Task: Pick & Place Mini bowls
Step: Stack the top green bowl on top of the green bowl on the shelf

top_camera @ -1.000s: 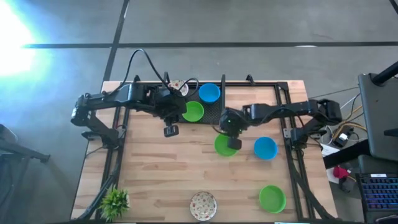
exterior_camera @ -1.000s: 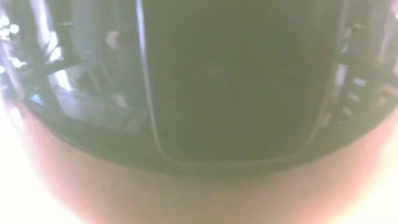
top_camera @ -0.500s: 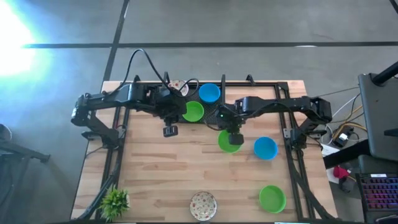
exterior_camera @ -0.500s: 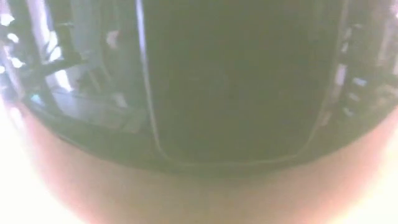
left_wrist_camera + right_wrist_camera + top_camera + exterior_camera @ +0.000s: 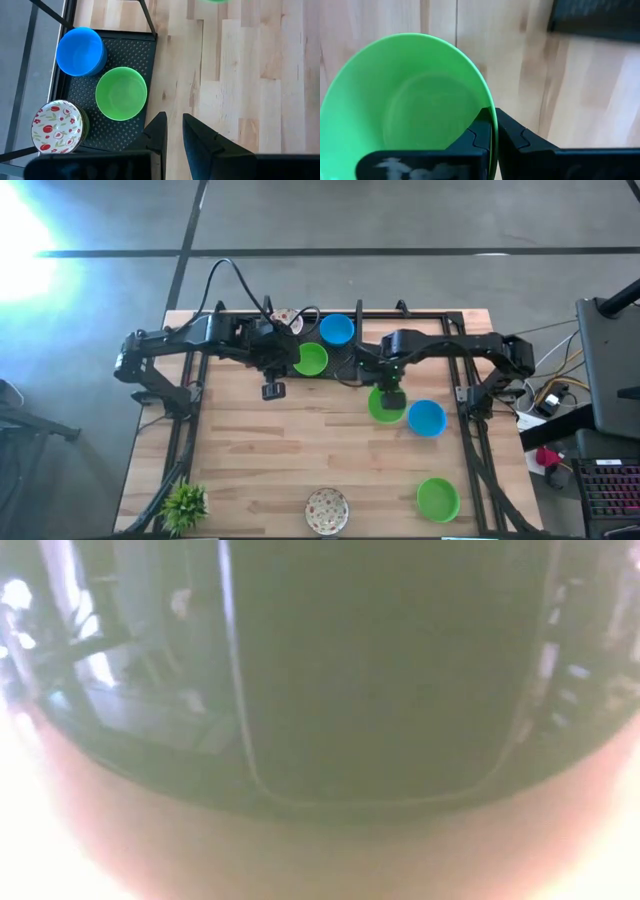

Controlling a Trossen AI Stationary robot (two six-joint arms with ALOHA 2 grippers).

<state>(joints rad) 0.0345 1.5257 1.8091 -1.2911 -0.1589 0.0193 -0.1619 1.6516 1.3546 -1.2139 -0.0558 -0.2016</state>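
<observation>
Green plastic sits clamped between the right end effector's (image 5: 493,131) fingers (image 5: 520,142): they pinch the rim of a green bowl (image 5: 405,105), carried near the tabletop's (image 5: 250,460) middle, just beside a blue bowl (image 5: 427,418) on the wood. The left end effector (image 5: 173,131) hangs over the bare wood with its fingers narrowly apart, holding nothing, beside the black tray (image 5: 132,47) at the far edge. In the tray lie a second green bowl (image 5: 121,93), a second blue bowl (image 5: 80,51) and a patterned bowl (image 5: 56,127). A third green bowl (image 5: 438,499) rests near the right near corner, another patterned bowl (image 5: 327,510) at the near edge, and a plant (image 5: 184,504) at the left near corner. The low view is blocked and shows nothing clear.
</observation>
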